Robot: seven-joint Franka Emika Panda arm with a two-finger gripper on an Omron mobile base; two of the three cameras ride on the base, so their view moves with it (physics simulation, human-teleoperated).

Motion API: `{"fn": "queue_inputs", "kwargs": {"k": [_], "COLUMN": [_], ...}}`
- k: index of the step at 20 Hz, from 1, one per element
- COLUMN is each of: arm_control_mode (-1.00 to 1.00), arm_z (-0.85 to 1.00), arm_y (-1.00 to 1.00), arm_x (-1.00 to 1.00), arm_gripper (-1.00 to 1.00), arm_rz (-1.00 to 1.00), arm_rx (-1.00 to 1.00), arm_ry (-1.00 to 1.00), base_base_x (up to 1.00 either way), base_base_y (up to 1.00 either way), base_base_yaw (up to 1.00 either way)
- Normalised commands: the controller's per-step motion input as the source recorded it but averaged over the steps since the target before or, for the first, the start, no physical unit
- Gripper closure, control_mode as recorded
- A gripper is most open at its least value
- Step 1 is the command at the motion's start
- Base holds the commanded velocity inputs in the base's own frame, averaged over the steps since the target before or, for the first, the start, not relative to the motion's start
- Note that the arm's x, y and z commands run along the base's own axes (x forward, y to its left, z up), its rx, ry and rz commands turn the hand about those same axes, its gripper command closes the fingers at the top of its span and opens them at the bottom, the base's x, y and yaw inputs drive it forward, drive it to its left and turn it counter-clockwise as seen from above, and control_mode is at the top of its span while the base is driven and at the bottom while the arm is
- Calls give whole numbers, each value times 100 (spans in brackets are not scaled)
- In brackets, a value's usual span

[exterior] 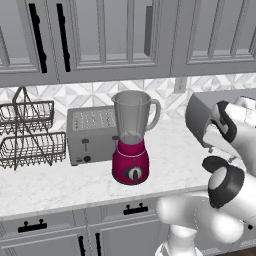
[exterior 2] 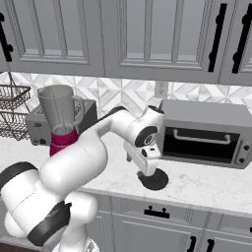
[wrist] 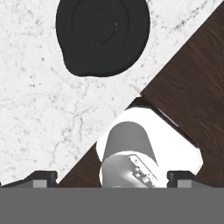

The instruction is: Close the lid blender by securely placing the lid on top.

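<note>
The blender (exterior: 131, 145) stands on the counter in front of the toaster, its magenta base (exterior 2: 62, 140) under a tall, translucent grey jar (exterior: 132, 114) whose top is uncovered. The black round lid (exterior 2: 154, 180) lies flat on the marble near the counter's front edge, well to the right of the blender and in front of the toaster oven. My gripper (exterior 2: 149, 171) hangs just above the lid, pointing down. In the hand view the lid (wrist: 103, 37) sits ahead of the gripper (wrist: 111, 178); both fingertips (wrist: 42, 177) are wide apart and hold nothing.
A boxy silver toaster (exterior: 92, 134) is behind the blender, with a two-tier wire basket (exterior: 30, 135) to its left. A silver toaster oven (exterior 2: 204, 133) stands close behind the lid. The counter's front edge (wrist: 131, 98) and dark floor lie just below the lid.
</note>
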Motion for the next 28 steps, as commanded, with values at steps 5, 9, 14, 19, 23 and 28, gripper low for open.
{"fn": "queue_inputs", "kwargs": {"k": [5,9,14,19,23,28], "arm_control_mode": [-100,-100,-100,-100,-100,-100], "arm_z": [-26,-25,-4,-10,-33,-26], "arm_y": [-43,-79,-8,0,0,0], "arm_x": [-1,-8,18,26,13,33], "arm_gripper": [-100,-100,-100,-100,-100,-100], "arm_rz": [0,-1,-2,0,0,0], "arm_rx": [0,0,0,-3,-12,-12], "arm_ry": [2,0,0,0,0,0], "base_base_x": [0,0,0,0,0,0], "base_base_y": [0,0,0,0,0,0], "base_base_yaw": [0,0,0,0,0,0]}}
